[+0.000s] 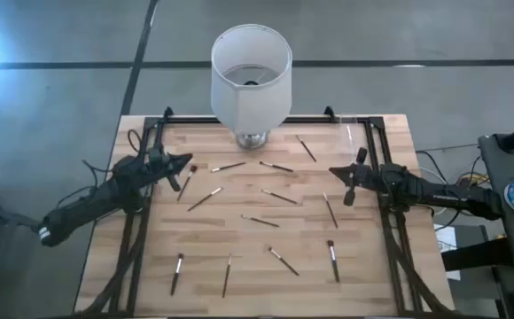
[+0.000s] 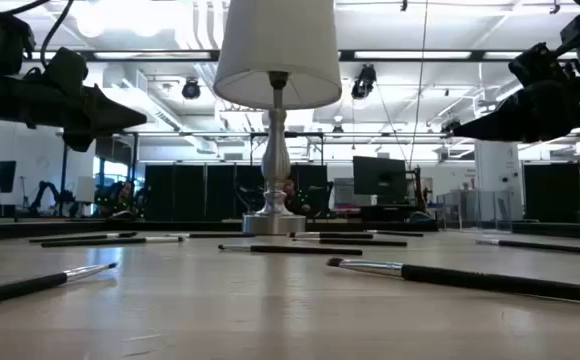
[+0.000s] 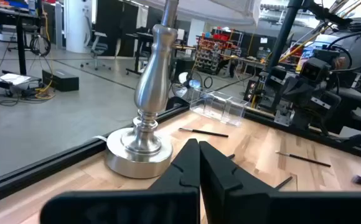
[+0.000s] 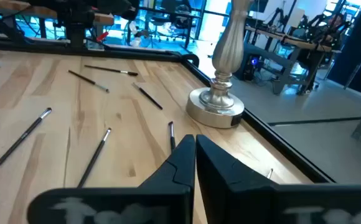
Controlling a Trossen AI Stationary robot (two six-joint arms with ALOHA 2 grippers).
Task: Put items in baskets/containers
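About a dozen thin makeup brushes lie flat and scattered on the wooden table, among them one (image 1: pixel 279 197) near the middle and one (image 1: pixel 333 260) at the near right. A small clear box with compartments stands at the far right corner and also shows in the left wrist view (image 3: pixel 218 106). My left gripper (image 1: pixel 179 173) hovers shut and empty above the table's left side, beside a brush (image 1: pixel 186 184); its closed fingertips show in its wrist view (image 3: pixel 199 149). My right gripper (image 1: pixel 347 182) hovers shut and empty above the right side, its fingertips together (image 4: pixel 195 143).
A big white lampshade (image 1: pixel 251 75) on a metal base (image 3: pixel 140 149) stands at the far middle. A black frame (image 1: pixel 146 133) rims the table. The middle of the table holds only flat brushes.
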